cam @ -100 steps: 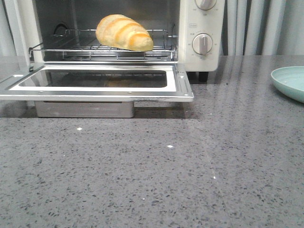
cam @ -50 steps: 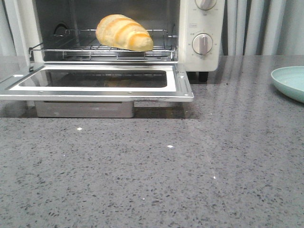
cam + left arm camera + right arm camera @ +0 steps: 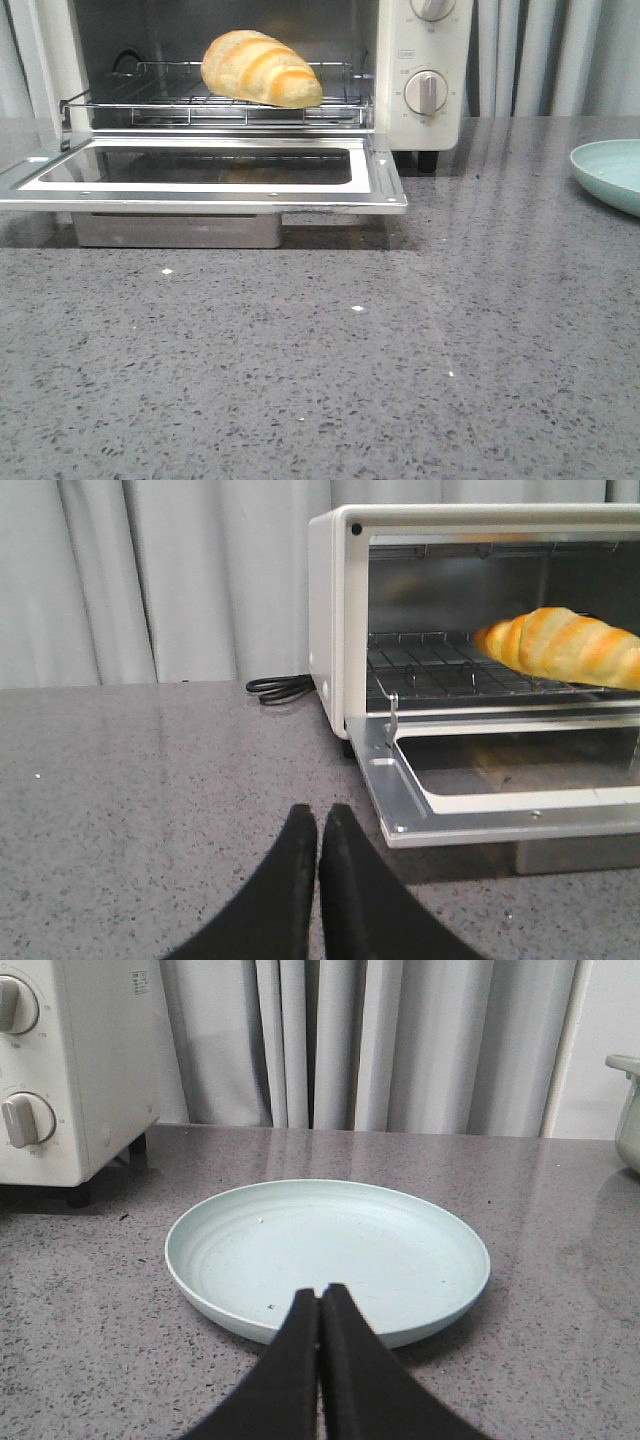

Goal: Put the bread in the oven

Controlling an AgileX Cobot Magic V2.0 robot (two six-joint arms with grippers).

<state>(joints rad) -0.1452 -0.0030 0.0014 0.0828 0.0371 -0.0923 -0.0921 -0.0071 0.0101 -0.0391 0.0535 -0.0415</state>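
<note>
The golden bread [image 3: 260, 68] lies on the wire rack inside the cream-white oven [image 3: 425, 60], whose glass door [image 3: 200, 172] hangs open and flat. In the left wrist view the bread [image 3: 565, 645] rests on the rack of the oven [image 3: 335, 610], well beyond my left gripper [image 3: 319, 817], which is shut and empty over the counter near the door's corner. My right gripper [image 3: 319, 1294] is shut and empty, its tips over the near rim of a pale green plate [image 3: 330, 1250]. Neither gripper shows in the front view.
The pale green plate [image 3: 612, 172] sits at the counter's right edge. A black power cord [image 3: 280, 687] lies behind the oven's left side. A metal tray [image 3: 180, 228] sits under the open door. Grey curtains hang behind.
</note>
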